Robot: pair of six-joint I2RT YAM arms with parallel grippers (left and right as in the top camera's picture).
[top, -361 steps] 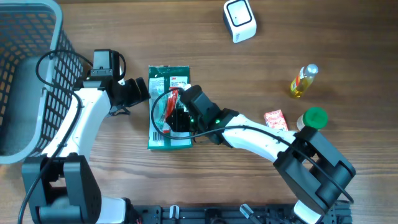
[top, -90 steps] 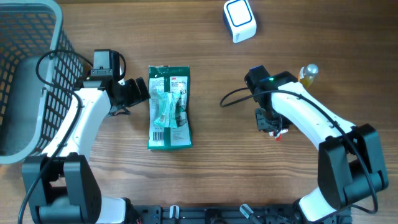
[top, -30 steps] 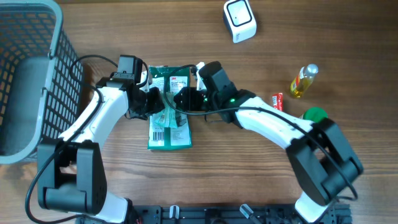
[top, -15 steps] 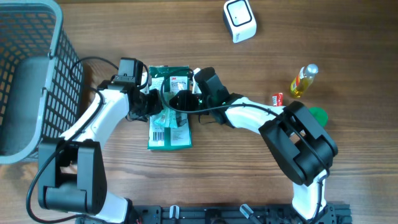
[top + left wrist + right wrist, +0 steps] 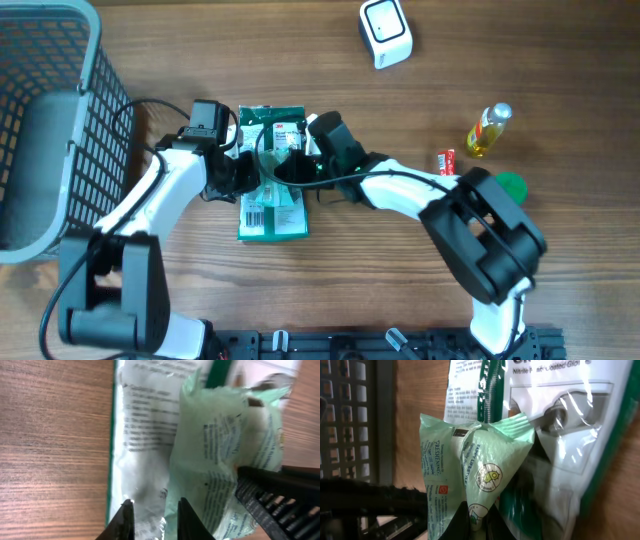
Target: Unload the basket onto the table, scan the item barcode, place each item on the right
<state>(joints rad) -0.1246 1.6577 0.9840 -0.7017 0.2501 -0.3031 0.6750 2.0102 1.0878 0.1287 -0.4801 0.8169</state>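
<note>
A pale green pouch (image 5: 470,455) lies on a larger green and white glove package (image 5: 272,218) at the table's left middle. My right gripper (image 5: 479,519) is shut on the pouch's lower corner, coming in from the right (image 5: 289,169). My left gripper (image 5: 156,522) reaches in from the left (image 5: 244,172). Its jaws stand narrow over the package's white left part (image 5: 145,445), with the pouch's edge between them. The pouch (image 5: 225,455) bulges just right of those fingers. The white scanner (image 5: 385,33) stands at the far edge. No barcode faces it.
A grey wire basket (image 5: 45,120) fills the left side. To the right stand a small yellow bottle (image 5: 487,130), a red packet (image 5: 446,160) and a green cap (image 5: 509,185). My right gripper's black jaw shows in the left wrist view.
My right gripper has shut on the pouch's corner after edging toward the far side over the package. The left gripper's jaws have closed most of the way around the pouch's edge.
</note>
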